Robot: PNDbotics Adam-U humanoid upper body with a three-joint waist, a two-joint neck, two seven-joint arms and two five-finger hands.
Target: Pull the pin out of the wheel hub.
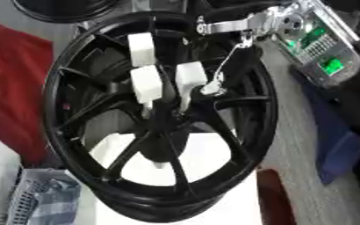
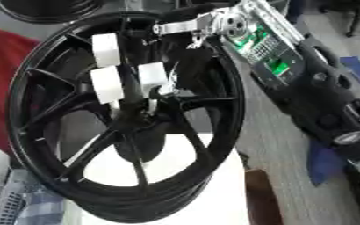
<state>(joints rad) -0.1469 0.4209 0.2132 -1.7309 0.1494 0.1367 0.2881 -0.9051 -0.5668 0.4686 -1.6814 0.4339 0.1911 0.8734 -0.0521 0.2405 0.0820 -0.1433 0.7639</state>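
Big black multi-spoke wheel (image 1: pixel 160 118) fills most of the frame, lying flat, face up, with the hub (image 1: pixel 164 115) roughly in the middle of it. The robot's right hand (image 1: pixel 156 72) comes in from the upper right, and its metal fingertip is right at the rightmost of three white blocks at the hub. That block looks like the head of a pin (image 1: pixel 149 107), and it's in plain view. The silver wrist joint (image 2: pixel 214 24) and an exposed circuit board with green patches (image 2: pixel 264 46) sit just above the rim on the arm. A thin silver finger (image 1: pixel 225 66) runs from the wrist down toward the right white block. Left hand doesn't show anywhere. Around the wheel: a red cloth (image 1: pixel 14 83) on the left, a white surface (image 1: pixel 206 154) showing through the lower spokes, a blue cloth (image 1: pixel 340 145) on the right, and a grey mesh basket (image 1: pixel 29 200) in the lower left corner. No readable brand, label or lettering on anything.
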